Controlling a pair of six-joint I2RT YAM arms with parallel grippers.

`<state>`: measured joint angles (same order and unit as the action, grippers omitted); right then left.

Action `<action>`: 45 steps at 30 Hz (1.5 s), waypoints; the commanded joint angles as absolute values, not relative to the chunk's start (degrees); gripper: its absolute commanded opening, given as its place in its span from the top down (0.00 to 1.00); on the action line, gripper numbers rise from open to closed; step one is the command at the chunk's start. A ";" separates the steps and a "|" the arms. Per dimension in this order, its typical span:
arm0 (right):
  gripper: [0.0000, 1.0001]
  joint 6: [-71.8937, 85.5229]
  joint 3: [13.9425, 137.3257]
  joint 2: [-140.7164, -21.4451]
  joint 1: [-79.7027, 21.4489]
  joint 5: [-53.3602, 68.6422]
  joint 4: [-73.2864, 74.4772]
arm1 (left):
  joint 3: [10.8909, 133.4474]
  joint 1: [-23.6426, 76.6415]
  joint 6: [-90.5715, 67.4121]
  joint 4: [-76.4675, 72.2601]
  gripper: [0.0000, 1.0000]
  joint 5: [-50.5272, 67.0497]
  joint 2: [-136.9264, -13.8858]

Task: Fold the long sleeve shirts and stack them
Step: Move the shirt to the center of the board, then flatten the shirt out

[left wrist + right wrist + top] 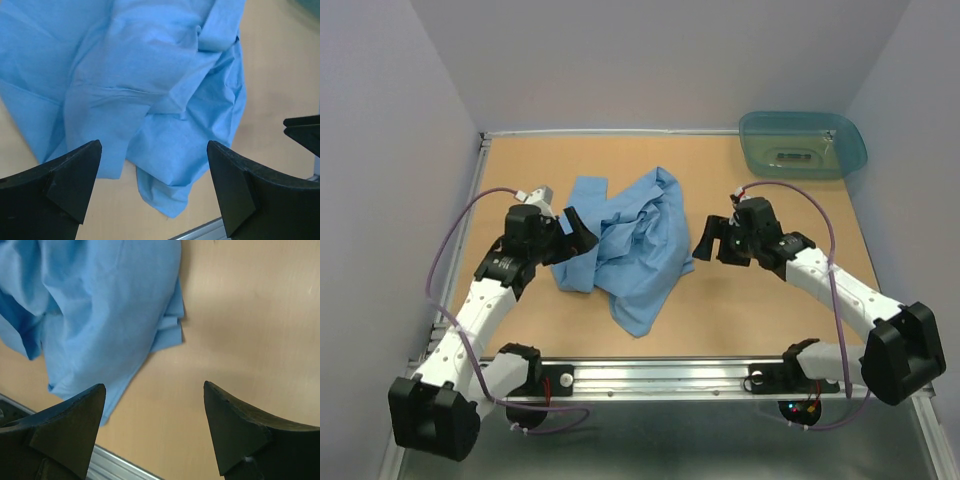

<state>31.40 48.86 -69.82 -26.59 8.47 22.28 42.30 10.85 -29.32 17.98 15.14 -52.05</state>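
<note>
Loosely crumpled shirt [630, 250] (thin, creased)

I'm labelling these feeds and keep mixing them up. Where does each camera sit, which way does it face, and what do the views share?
Top external: above and behind the arms, looking down at the table, shirt and tub; shows both arms, left tool and right tool.
Left wrist: on the left arm, facing over the shirt; its open fingers frame the bottom.
Right wrist: on the right arm, facing the shirt's edge and table; its open fingers show.
Shared: all three see the shirt.
</note>
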 commanded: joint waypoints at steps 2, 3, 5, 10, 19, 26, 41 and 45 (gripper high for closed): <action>0.15 33.22 45.18 -67.68 -27.42 12.48 18.47 | 45.95 21.42 -26.55 9.58 0.01 8.37 -58.42; 0.15 33.31 45.09 -68.11 -27.42 13.18 17.85 | 47.10 24.06 -24.02 9.49 0.01 6.78 -59.93; 0.15 33.40 45.78 -69.78 -27.42 14.23 17.05 | 49.64 26.09 -21.81 10.19 0.01 2.04 -62.65; 0.16 34.98 47.55 -76.19 -27.33 13.54 12.40 | 56.51 27.60 -13.46 9.50 0.01 -7.19 -70.21; 0.17 37.18 53.78 -85.24 -27.42 12.22 10.02 | 66.97 27.86 -0.97 11.77 0.02 -7.22 -86.21; 0.17 37.18 53.97 -88.15 -27.42 13.53 7.91 | 67.50 28.12 3.43 11.69 0.07 -5.62 -90.26; 0.58 35.34 58.26 -97.37 -27.86 16.70 2.90 | 72.76 28.13 0.27 13.62 0.94 -13.86 -90.97; 0.97 32.53 64.50 -98.78 -27.86 16.61 2.99 | 76.72 25.58 -3.51 15.38 1.00 -20.91 -87.46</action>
<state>35.46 56.51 -98.28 -27.22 16.38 7.11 70.83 27.83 -0.71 14.98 -12.10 -93.80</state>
